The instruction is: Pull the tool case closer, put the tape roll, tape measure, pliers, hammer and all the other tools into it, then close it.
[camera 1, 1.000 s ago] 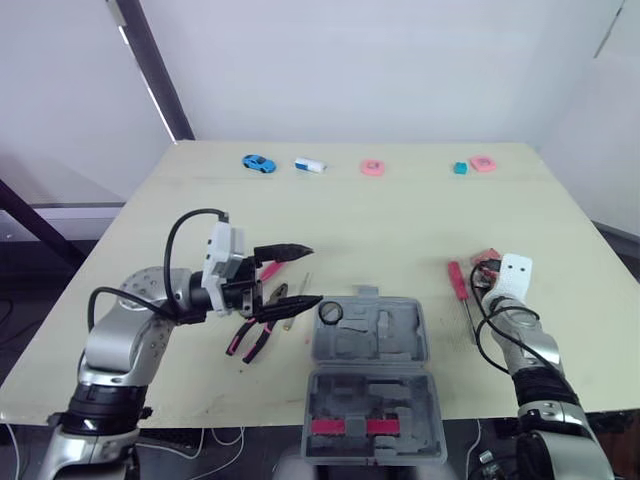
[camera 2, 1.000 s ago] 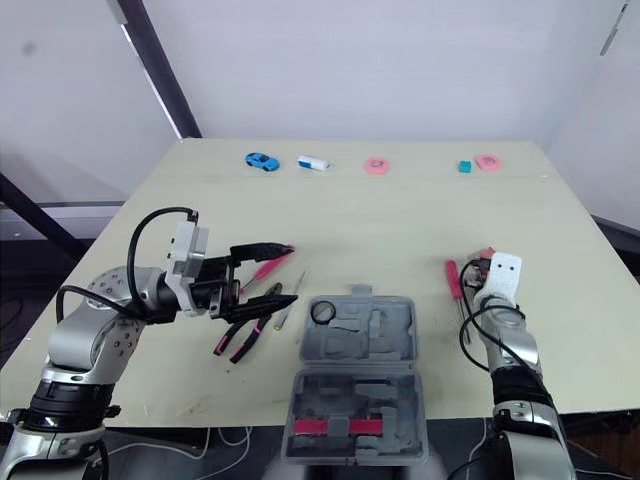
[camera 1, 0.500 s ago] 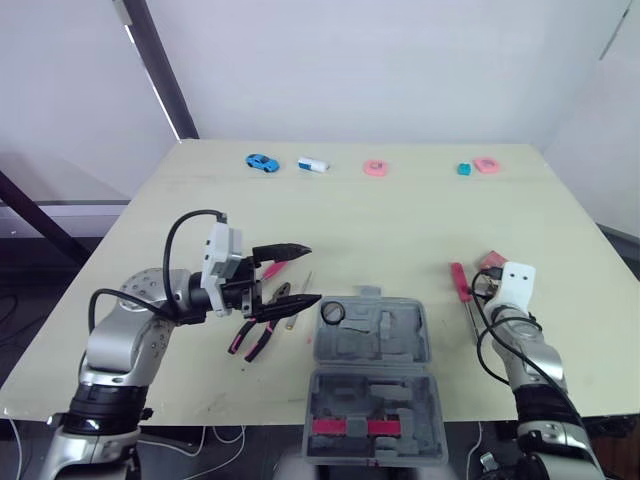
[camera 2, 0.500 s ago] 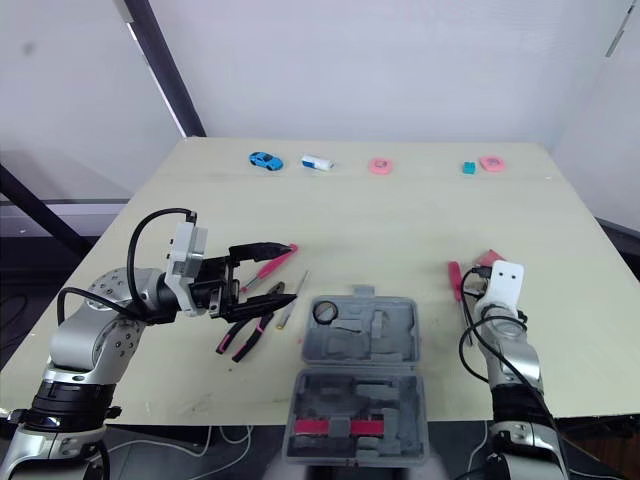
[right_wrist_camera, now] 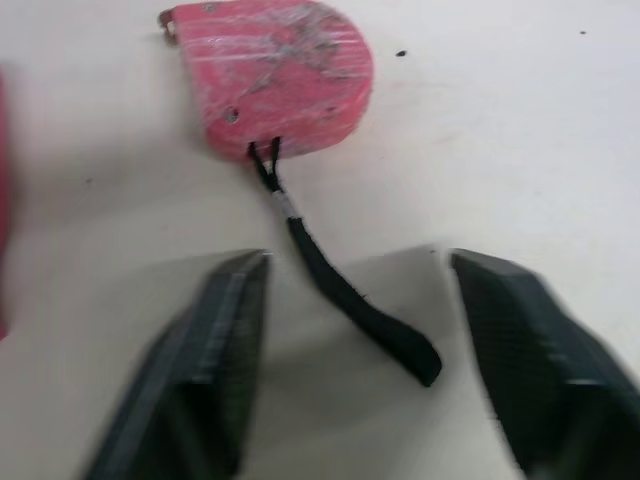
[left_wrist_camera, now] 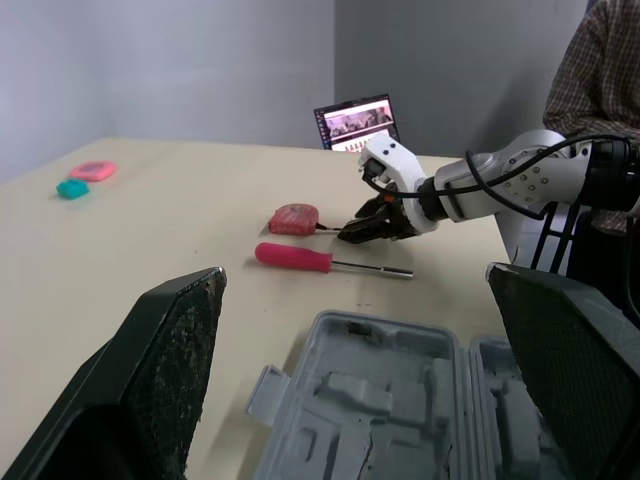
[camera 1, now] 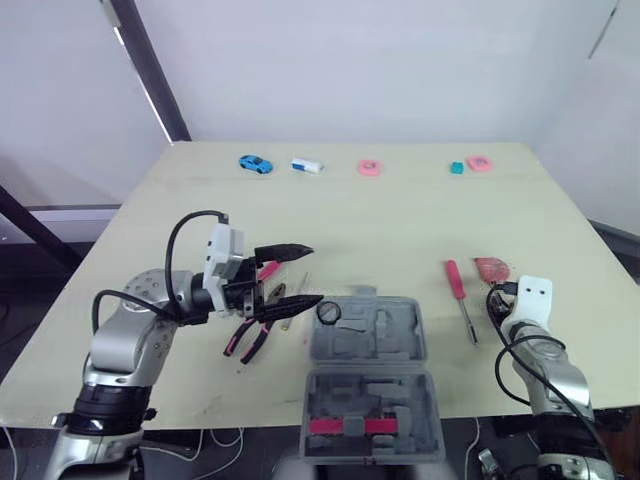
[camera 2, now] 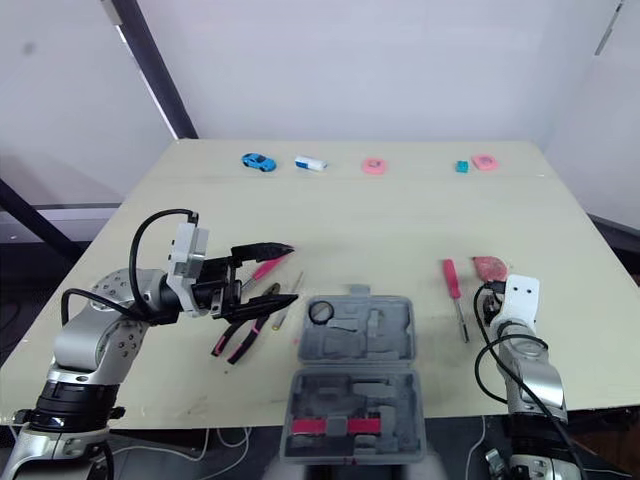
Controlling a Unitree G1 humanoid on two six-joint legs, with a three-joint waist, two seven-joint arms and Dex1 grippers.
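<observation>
The grey tool case (camera 1: 372, 345) lies open at the table's front edge, and a black tape roll (camera 1: 328, 312) sits in its far-left corner. My left gripper (camera 1: 310, 274) hovers open just left of the case, above the pink-handled pliers (camera 1: 255, 335). A red screwdriver (camera 1: 457, 280) and a red tape measure (camera 1: 490, 268) lie right of the case. My right gripper (right_wrist_camera: 357, 262) is open just short of the tape measure (right_wrist_camera: 275, 75), whose black strap (right_wrist_camera: 350, 300) trails loose between the fingers.
Several small items line the far edge: a blue toy car (camera 1: 256, 163), a white piece (camera 1: 307, 166), pink pieces (camera 1: 370, 167) and a teal block (camera 1: 457, 168). A laptop (left_wrist_camera: 355, 118) and a person's plaid sleeve (left_wrist_camera: 610, 70) are beyond the table's right side.
My right gripper has opened and drawn back toward the front edge, leaving the tape measure on the table. The left arm has held still.
</observation>
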